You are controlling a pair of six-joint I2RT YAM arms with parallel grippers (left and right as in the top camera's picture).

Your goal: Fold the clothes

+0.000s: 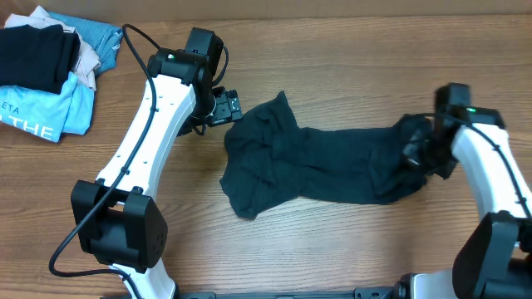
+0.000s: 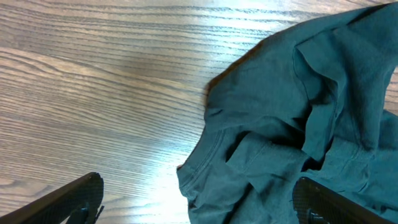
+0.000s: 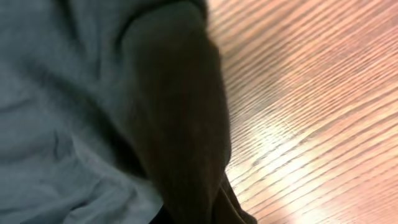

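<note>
The worktop [image 1: 349,50] is wood-grained and smooth, with a low sheen. The clothes [image 1: 316,166] are soft matt cloth, wrinkled, with a stitched hem. The left arm [image 1: 154,116] has smooth white plastic shells and matt black joints. The stacked garments [image 1: 41,66] at the far left corner are matt cloth.

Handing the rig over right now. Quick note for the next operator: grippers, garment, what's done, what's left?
Left gripper: open, empty, at the upper left edge of the dark garment.
Right gripper: shut on the garment's right end, fabric bunched there.
Garment: crumpled, strung out across the middle of the table, unfolded. Pile of other clothes lies apart at the far left corner.
Done: right-end grasp only, no fold yet.
Left: probably grasp the left side, flatten, then fold.
</note>
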